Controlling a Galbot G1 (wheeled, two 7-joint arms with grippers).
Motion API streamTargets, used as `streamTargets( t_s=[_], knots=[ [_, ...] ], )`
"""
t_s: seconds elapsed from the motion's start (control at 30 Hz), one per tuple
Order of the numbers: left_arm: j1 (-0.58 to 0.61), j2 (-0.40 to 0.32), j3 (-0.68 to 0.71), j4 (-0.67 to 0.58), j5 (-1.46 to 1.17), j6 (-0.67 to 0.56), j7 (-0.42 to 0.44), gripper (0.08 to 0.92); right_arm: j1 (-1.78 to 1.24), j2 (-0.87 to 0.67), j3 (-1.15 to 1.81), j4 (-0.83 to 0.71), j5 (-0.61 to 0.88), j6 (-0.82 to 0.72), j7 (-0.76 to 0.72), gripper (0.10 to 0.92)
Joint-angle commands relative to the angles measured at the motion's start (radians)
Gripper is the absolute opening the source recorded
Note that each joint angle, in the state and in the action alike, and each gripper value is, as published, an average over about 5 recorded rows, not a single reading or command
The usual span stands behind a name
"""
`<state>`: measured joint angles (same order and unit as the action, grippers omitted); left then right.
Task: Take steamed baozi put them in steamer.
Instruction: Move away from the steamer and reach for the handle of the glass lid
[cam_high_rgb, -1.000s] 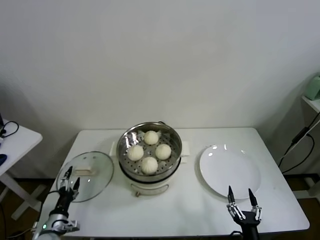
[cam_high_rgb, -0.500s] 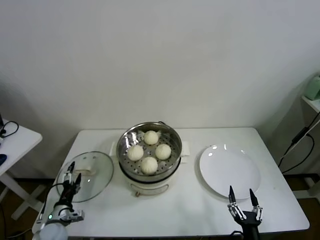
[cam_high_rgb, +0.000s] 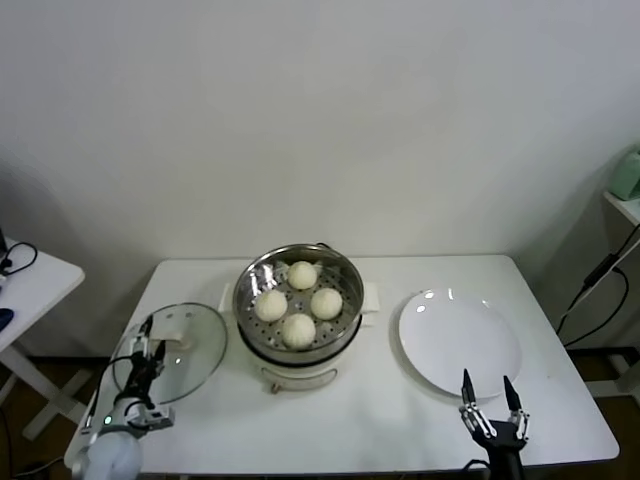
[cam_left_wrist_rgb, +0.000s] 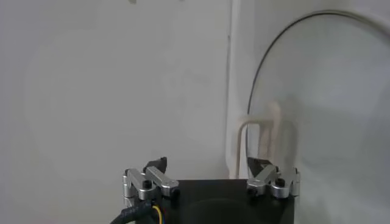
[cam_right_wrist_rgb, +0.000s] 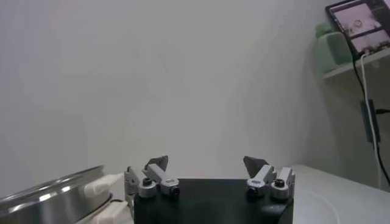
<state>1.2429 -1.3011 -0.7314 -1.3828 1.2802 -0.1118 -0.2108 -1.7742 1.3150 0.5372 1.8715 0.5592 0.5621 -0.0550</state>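
Centrally on the white bench stands the steamer, its perforated tray carrying all four steamed baozi in a diamond, apart from one another so that steam can pass between them. Beside the steamer on the robot's left lies the glass lid, set flat and off the pot, which leaves the opening free for loading. On the steamer's other side rests the white plate, bare; judged from this layout, the transfer looks complete and no bun remains to be fetched.

Left gripper: low at the bench's left edge, over the lid's outer rim, jaws spread and holding nothing; the left wrist view shows the lid's rim and handle just ahead of it.

Right gripper: near the bench's front edge, just short of the plate, jaws spread wide and empty; its wrist view catches the steamer's steel rim off to one side. Both arms sit clear of the steamer.
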Motion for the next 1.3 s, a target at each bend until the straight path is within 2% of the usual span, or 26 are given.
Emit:
streamTargets(
  t_s=[0.03,0.43,0.53,1.0,1.3],
  knots=[
    [-0.027,0.001,0.006,0.018,0.003,0.005,0.009,0.823,-0.003,0.001,0.001,0.003,-0.001,0.000,0.001,0.823],
    [-0.038,-0.013,0.011,0.039,0.007,0.004,0.014,0.823,-0.013,0.004,0.011,0.020,-0.001,-0.001,0.004,0.823],
    [-0.040,-0.013,0.010,0.044,0.008,0.004,0.015,0.792,-0.019,0.005,0.008,0.021,-0.001,0.001,0.006,0.823],
    [-0.035,-0.022,0.006,0.043,0.009,-0.002,0.016,0.394,-0.030,0.003,0.003,0.027,-0.001,0.002,0.009,0.823],
    [-0.021,-0.018,0.000,-0.002,-0.004,-0.003,0.016,0.154,-0.036,0.000,0.005,0.032,-0.013,-0.008,0.017,0.823]
  ],
)
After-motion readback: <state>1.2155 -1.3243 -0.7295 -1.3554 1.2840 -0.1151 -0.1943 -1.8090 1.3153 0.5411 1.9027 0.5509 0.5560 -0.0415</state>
